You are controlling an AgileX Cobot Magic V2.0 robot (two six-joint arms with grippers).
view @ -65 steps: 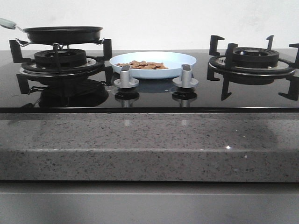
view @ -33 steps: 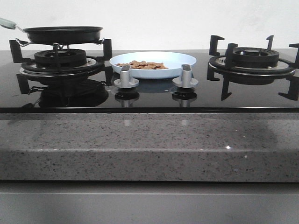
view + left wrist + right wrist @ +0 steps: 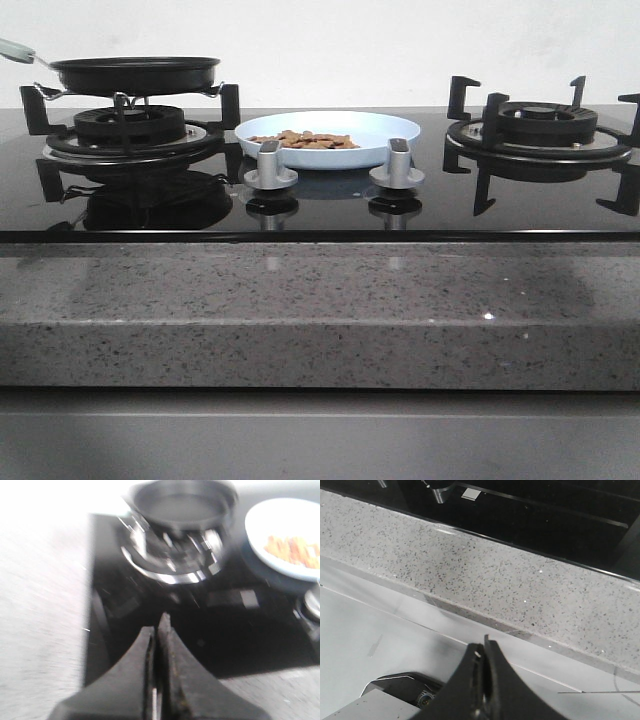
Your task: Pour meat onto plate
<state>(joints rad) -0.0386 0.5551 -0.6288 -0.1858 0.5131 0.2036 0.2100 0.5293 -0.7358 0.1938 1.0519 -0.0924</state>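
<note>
Meat (image 3: 305, 139) sits in a flat heap on the plate (image 3: 385, 128), spread mostly over the plate's left half in the front view; heap's long axis runs 9 to 3 o'clock across the view. Individual pieces too small to read any heading. Plate lies flat, rim up, on the black glass hob (image 3: 330, 205) between the two burners, just behind the two silver knobs (image 3: 270, 168). Frying pan (image 3: 135, 72) is level on the left burner grate (image 3: 130, 125), at 9 o'clock from the plate, its pale handle pointing off toward 9 o'clock; it looks empty in the left wrist view. Right burner (image 3: 540, 125) is at 3 o'clock from the plate, well apart.

Left hand (image 3: 159, 630) closed, fingers pressed together, nothing between them, hanging over the hob's near edge; that view is blurred. Right hand (image 3: 482, 652) also closed and empty, low in front of the speckled stone desk (image 3: 485, 575) edge.
</note>
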